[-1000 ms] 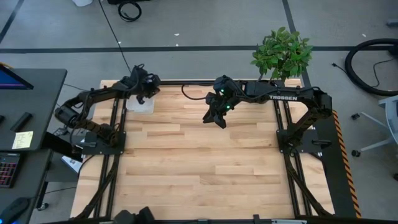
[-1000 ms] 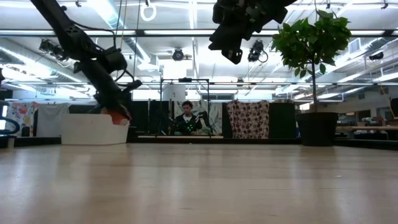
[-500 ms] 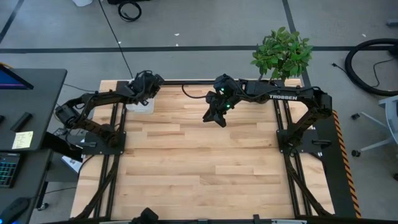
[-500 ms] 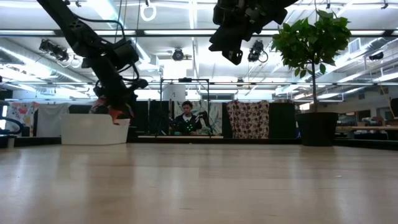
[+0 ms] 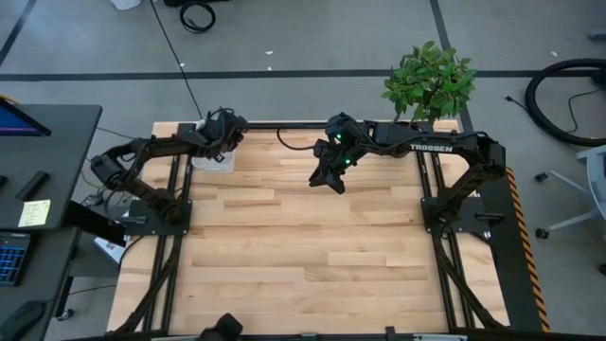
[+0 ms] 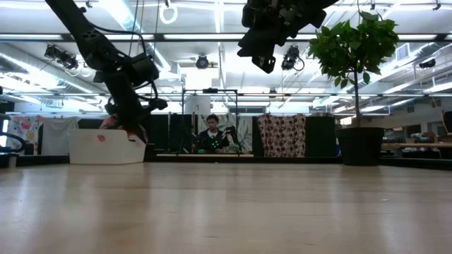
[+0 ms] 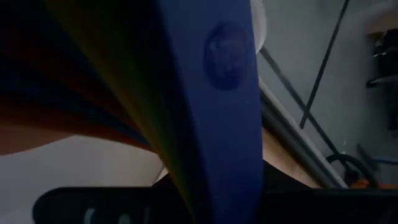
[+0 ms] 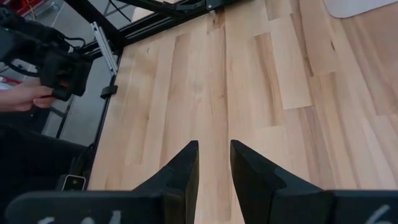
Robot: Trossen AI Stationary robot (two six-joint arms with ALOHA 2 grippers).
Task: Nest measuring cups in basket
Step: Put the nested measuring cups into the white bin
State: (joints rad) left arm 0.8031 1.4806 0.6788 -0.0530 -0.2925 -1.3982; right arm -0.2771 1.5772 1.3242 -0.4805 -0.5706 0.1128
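Measuring cups (image 7: 205,93): nested stack, coloured flat handles fanned, dark blue outermost; pinched in left end effector (image 5: 220,135) above basket (image 6: 106,147) at far left corner of surface (image 5: 312,246). Judged light, rigid, slick plastic; stack may slide apart, so best held across handles. Right end effector (image 8: 214,168): raised mid-surface, fingers slightly apart, empty.

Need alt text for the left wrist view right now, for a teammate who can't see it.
Nested measuring cups fill the frame up close, held in the left hand: a dark blue handle in front, with yellow and orange-red layers behind it. Below them shows the white basket, and beyond it the table's metal frame.
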